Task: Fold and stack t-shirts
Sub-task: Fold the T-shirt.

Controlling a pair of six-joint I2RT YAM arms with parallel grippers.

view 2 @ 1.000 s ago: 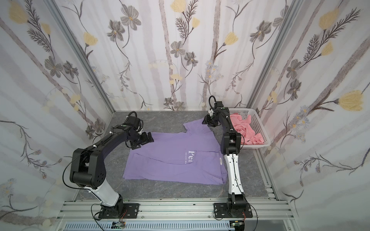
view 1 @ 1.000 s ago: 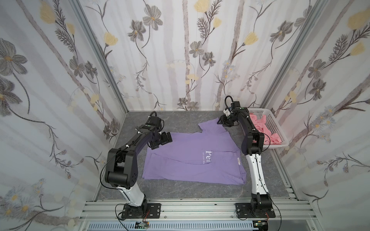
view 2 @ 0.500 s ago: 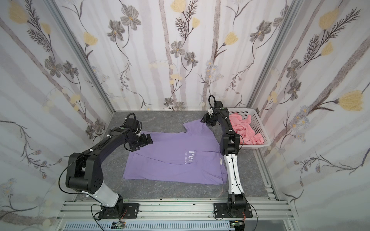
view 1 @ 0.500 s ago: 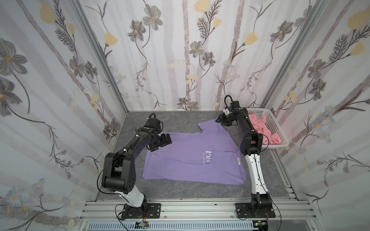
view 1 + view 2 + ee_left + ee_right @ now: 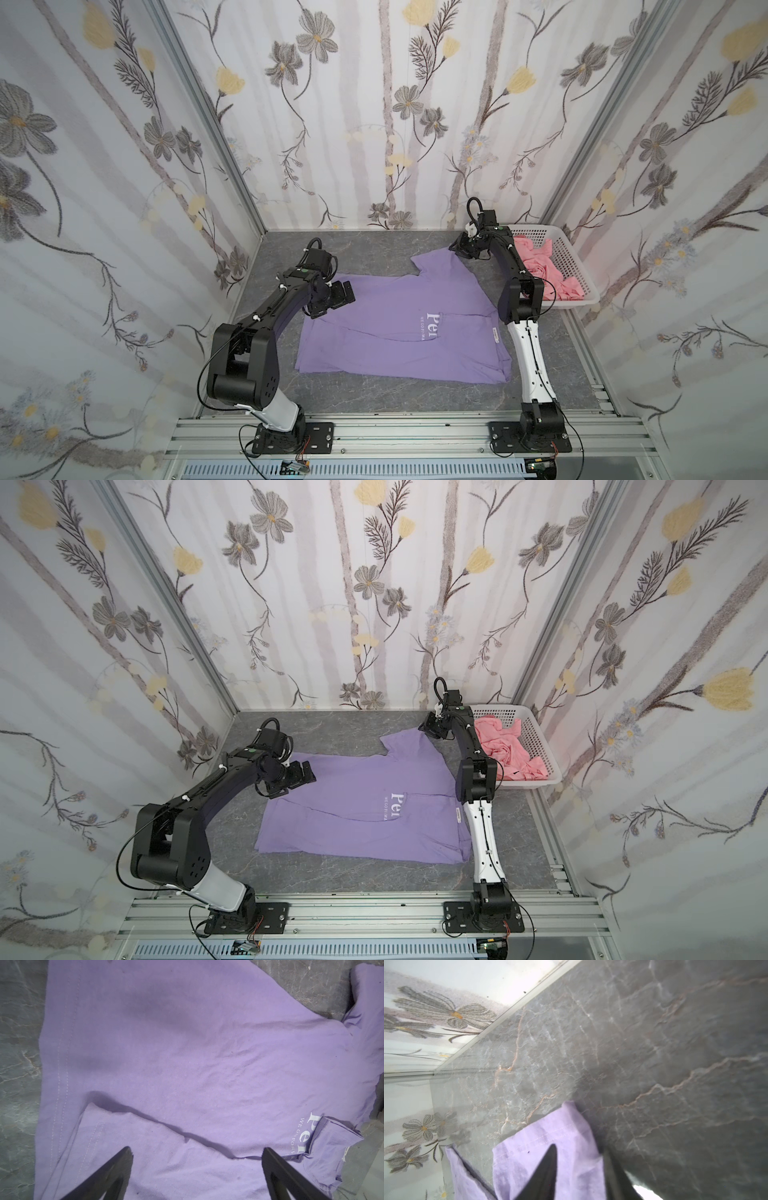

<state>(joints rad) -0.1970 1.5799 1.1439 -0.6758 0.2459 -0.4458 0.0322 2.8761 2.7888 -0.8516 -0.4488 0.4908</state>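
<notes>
A lavender t-shirt with white lettering lies spread on the grey table, partly folded, with one sleeve pointing toward the back. My right gripper is closing around the tip of that sleeve. The purple cloth sits between its fingers. My left gripper hovers open over the shirt's left part, above a fold edge, holding nothing. A salmon-pink t-shirt lies crumpled in the basket.
A white plastic basket stands at the back right against the wall. Floral walls enclose the table on three sides. Both arm bases sit on the rail at the front edge.
My right gripper's jaws have narrowed around the sleeve tip but not yet closed on it. The left gripper stays open and has hardly moved.
</notes>
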